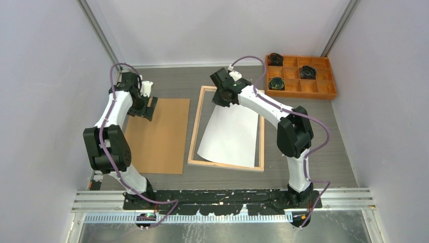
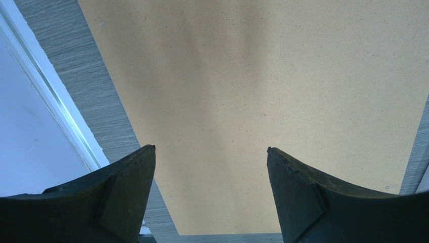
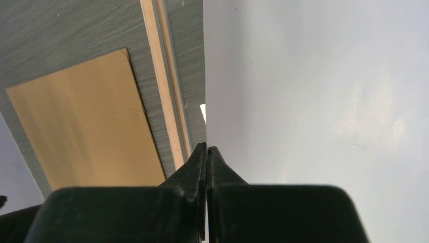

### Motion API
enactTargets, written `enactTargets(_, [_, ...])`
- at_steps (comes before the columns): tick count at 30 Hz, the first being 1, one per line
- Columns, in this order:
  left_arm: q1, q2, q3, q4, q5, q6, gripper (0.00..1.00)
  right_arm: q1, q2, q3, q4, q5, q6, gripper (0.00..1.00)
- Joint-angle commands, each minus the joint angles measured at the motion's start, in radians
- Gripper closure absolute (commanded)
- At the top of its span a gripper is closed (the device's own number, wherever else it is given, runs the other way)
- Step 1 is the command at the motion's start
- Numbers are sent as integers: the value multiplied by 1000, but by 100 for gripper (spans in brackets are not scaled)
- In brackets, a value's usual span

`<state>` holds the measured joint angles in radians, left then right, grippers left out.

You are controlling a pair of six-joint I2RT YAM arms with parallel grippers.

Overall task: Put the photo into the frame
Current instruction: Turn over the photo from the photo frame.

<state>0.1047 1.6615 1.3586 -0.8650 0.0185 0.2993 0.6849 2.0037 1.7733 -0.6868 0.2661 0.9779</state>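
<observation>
Between the shut jaws of the right gripper [image 1: 221,103] [image 3: 207,148] sits the far edge of the large rectangular paper photo [image 1: 230,134] [image 3: 313,101], plain white back up. The jaws are pressed flat together, pinching the thin sheet. From those jaws the photo runs back toward the arm bases. Its far end looks lifted, and its near edge is down inside the frame by the near rail.

Around the photo lies the thin-railed rectangular light-wood frame [image 1: 194,136] [image 3: 162,76], wood side up, flat on the grey wood-grain worktop [image 1: 313,152]. In the right wrist view one rail passes just left of the jaw tips.

The left gripper [image 1: 146,112] [image 2: 211,149] has its jaws wide apart with nothing between them. Directly below them is the plain brown rectangular backing board [image 1: 159,136] [image 2: 253,76] [image 3: 86,126], and the jaws are over its far end. The tips do not touch it. The board lies flat, left of the frame, with a strip of worktop between the two.

Well right of the right jaws and further back, in the worktop's far right corner, is the orange compartment tray [image 1: 306,94]. Black coiled items [image 1: 276,83] sit in three of its compartments.
</observation>
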Motion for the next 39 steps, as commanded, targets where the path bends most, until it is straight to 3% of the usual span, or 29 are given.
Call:
enactTargets(1, [0,-2,10,17,-6,7,18,1,29,86,-67,-55,-137,99])
enactTargets(14, [0,-2,17,12,-5,0,18,23,-7,41,-102,-24,-234,99])
enactTargets(21, [0,-3,13,13,-6,1,18,27,-131,-45,-47,-9,-217,99])
enactTargets(39, [0,-14,20,4,5,-2,19,27,-247,-34,-71,20,-330,99])
